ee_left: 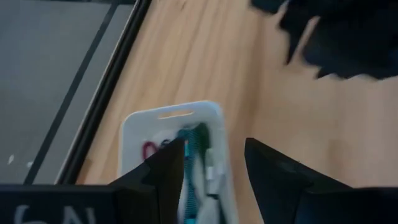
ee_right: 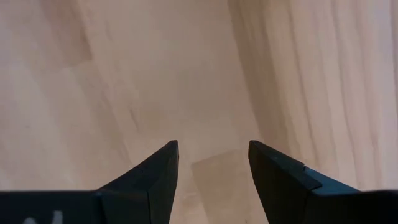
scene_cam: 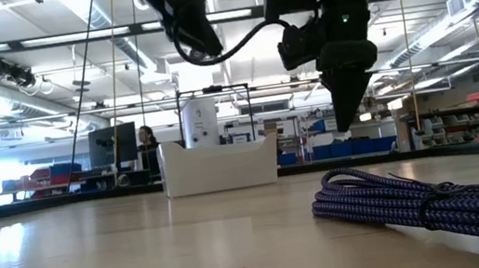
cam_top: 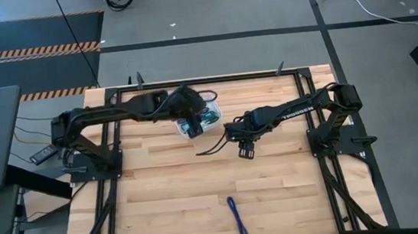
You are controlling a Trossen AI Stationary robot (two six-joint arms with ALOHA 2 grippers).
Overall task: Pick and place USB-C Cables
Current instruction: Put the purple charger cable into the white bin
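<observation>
Placing coiled USB-C cables into a white tray.
Lower centre: purple braided USB-C cable (cam_top: 238,217) on wooden table (cam_top: 162,190). Mid-frame: right end effector (cam_top: 244,152) open, empty; should descend centred over it. Beyond: left end effector (cam_top: 192,128) open over white rounded plastic tray (cam_top: 215,113) holding coloured cables (ee_left: 198,149).

Right arm (cam_top: 289,113): white lettering along the link, reading "TROSSEN".
Elsewhere: no text, labels or numbers can be read.

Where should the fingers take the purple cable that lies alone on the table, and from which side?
Probably the middle of the purple cable, from straight above. It lies flat as a slim, straight bundle with bare table around it, so fingers closing across its narrow width should catch all strands.
</observation>
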